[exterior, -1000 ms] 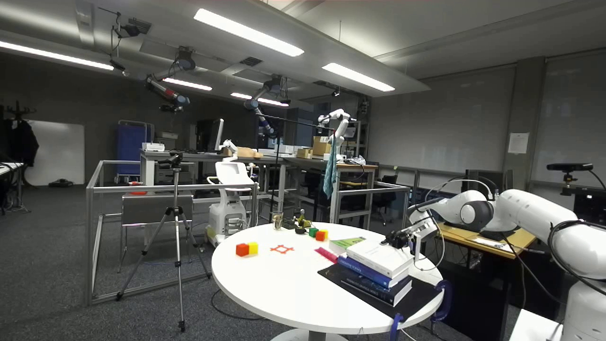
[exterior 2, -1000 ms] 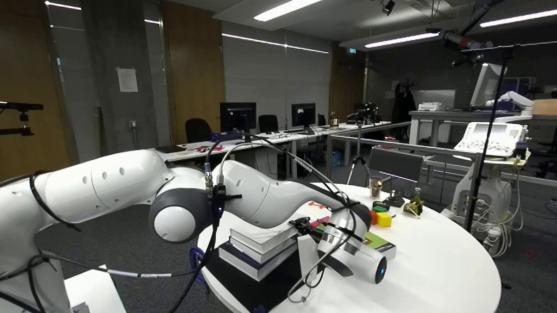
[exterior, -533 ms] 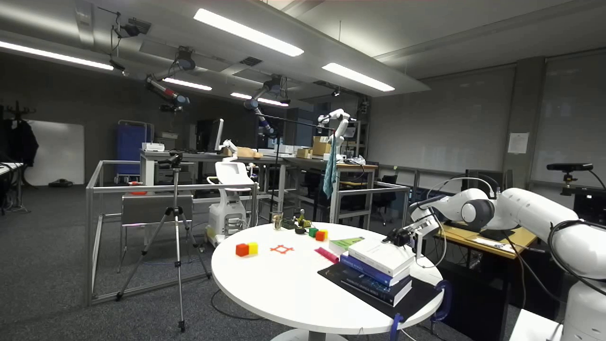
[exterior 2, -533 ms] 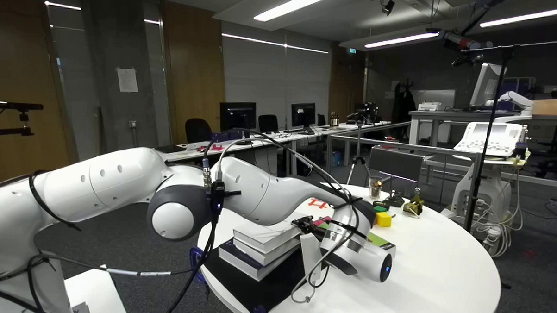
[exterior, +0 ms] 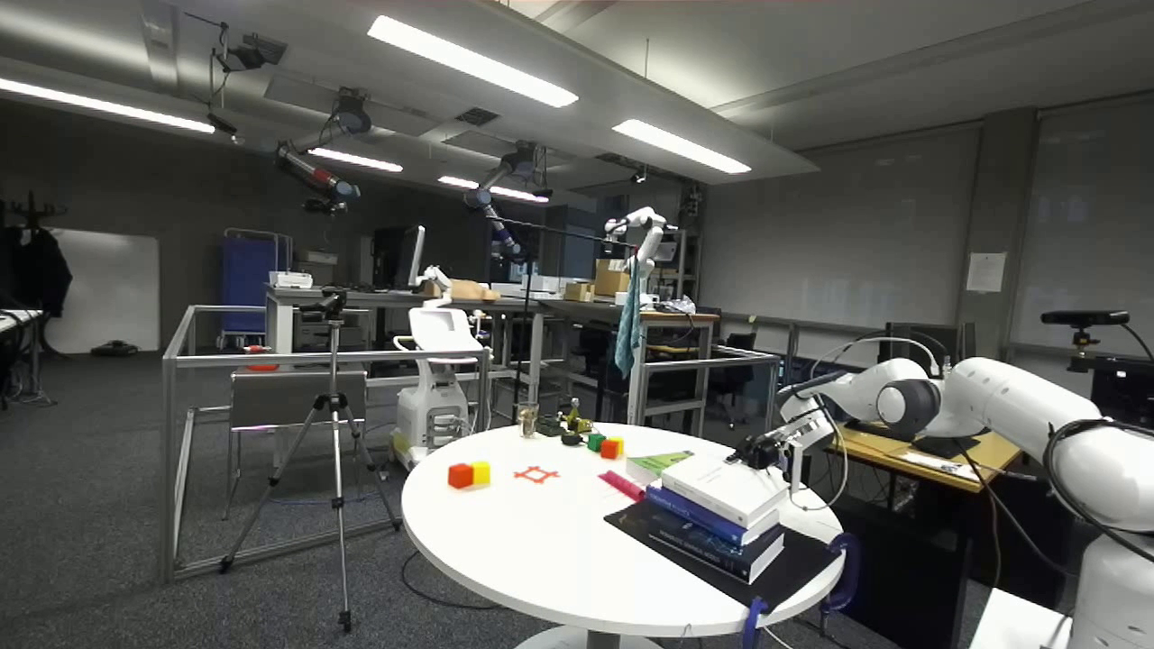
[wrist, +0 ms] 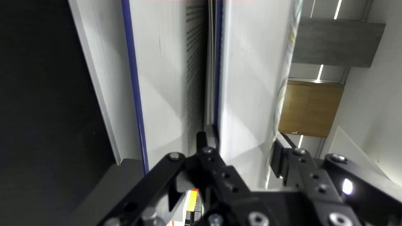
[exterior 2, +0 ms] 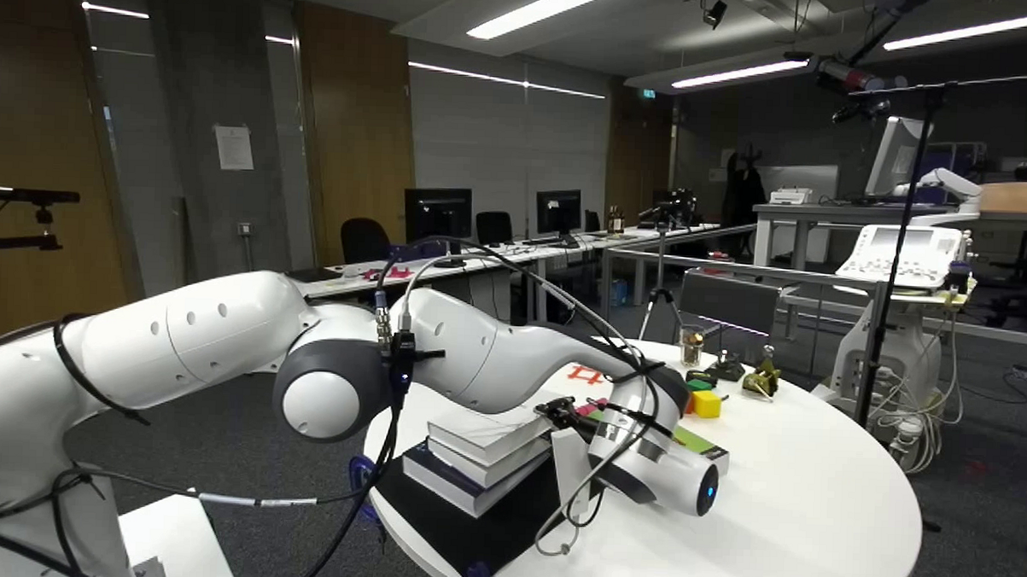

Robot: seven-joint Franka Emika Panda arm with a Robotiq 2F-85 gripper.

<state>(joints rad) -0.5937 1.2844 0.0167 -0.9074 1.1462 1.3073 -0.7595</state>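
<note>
I've got the claw (wrist: pixel 241 139) clamped on the white book (exterior: pixel 724 489) at the top of the stack (exterior 2: pixel 473 462), its jaws only about that book's thickness apart. From the wrist I see one finger (wrist: pixel 278 157) against the upper cover and the other tucked underneath, at a gap where printed pages (wrist: pixel 195 69) show; I can't tell whether the cover of the blue book (exterior: pixel 692 514) below is pinched in too. The dark book (exterior: pixel 699 548) sits at the bottom, on the black mat (exterior: pixel 802 563), which reaches the edge of the round table (exterior: pixel 532 550) nearest my arm's base (exterior: pixel 1118 595). Two blue clamps (exterior: pixel 845 572) hold that edge near the mat's corners. Beside the stack lie a pink strip (exterior: pixel 622 485) and a green book (exterior: pixel 663 464). Well apart, a red cube (exterior: pixel 461 476) and a yellow cube (exterior: pixel 481 472) stand side by side near the table's left edge in an exterior view.
</note>
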